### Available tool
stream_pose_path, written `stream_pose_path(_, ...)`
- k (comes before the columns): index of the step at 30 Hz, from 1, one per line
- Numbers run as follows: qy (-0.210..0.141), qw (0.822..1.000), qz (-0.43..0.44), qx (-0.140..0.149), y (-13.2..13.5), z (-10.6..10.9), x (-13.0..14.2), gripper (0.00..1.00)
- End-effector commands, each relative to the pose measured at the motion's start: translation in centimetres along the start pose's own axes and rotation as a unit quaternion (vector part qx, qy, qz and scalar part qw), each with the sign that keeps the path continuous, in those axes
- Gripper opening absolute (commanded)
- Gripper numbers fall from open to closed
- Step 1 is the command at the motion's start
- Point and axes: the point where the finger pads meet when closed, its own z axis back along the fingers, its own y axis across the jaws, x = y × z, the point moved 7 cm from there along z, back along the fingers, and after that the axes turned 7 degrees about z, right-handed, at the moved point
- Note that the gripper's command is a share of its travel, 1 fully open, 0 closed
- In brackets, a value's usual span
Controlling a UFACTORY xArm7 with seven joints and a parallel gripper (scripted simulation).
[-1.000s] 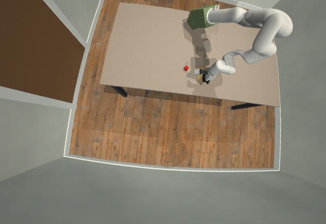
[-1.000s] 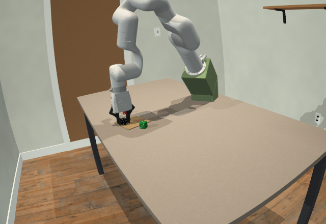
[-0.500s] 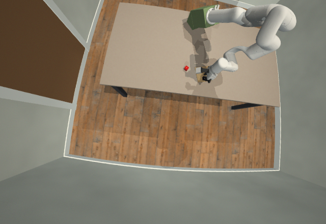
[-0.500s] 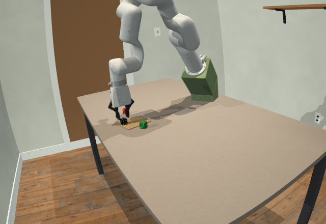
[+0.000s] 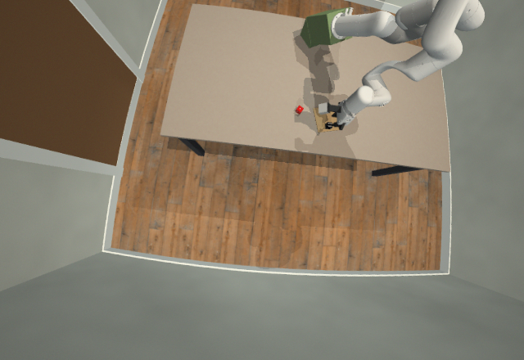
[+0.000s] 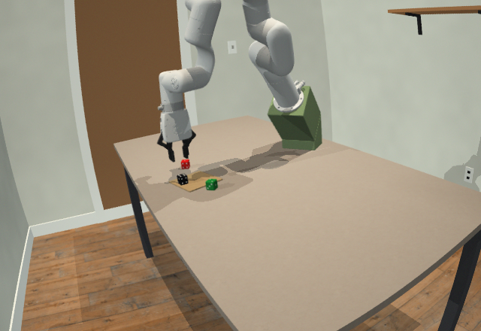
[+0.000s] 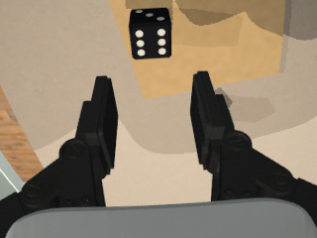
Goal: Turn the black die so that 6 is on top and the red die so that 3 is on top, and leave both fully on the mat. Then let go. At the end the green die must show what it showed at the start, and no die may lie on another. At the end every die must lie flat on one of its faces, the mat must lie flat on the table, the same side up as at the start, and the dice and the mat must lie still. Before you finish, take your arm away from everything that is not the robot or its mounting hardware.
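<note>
Gripper spread above the mat, black die lying beneath

In the exterior view, the table (image 5: 232, 73) (image 6: 291, 211) (image 7: 149, 174) fills the lower right and middle of the frame; left of its centre, the green die (image 6: 211, 183) sits at the mat's right-hand corner, though whether it rests partly on the mat is unclear. The mat (image 5: 320, 121) (image 6: 196, 184) (image 7: 223, 59) lies just left of it; on the mat's left part is the black die (image 6: 182, 178) (image 7: 151, 35), apart from the green one; in the wrist view, at upper centre, its face turned up toward the gripper shows six pips and a side face shows three.

The gripper (image 5: 331, 117) (image 6: 179, 159) (image 7: 153, 93) hangs at centre left, its fingers partly spread with nothing between them; beyond the mat, the red die (image 5: 299, 110) (image 6: 185, 164) is on the table, off the mat, its top number too small to read; in the top view it appears left of the mat.

Farther back, the green base (image 5: 315, 30) (image 6: 310, 125) stands right of centre, carrying the white arm (image 5: 442, 22) (image 6: 204, 16).
</note>
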Motion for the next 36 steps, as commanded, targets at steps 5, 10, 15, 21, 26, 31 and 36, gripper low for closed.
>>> stream_pose_path(5, 0.0, 1.0, -0.001, 0.001, -0.1, 0.6, 0.0, 1.0)
stream_pose_path(10, 0.0, 1.0, -0.001, 0.001, -0.1, 0.6, 0.0, 1.0)
stream_pose_path(15, 0.0, 1.0, -0.001, 0.001, -0.1, 0.6, 0.0, 1.0)
stream_pose_path(21, 0.0, 1.0, -0.001, 0.001, -0.1, 0.6, 0.0, 1.0)
stream_pose_path(26, -0.007, 0.996, -0.089, 0.012, 2.4, -0.2, -4.8, 1.0)
stream_pose_path(31, -0.008, 0.985, -0.174, 0.013, 5.3, -0.6, -9.4, 1.0)
stream_pose_path(36, -0.002, 0.967, -0.254, 0.005, 8.6, -0.3, -13.9, 1.0)
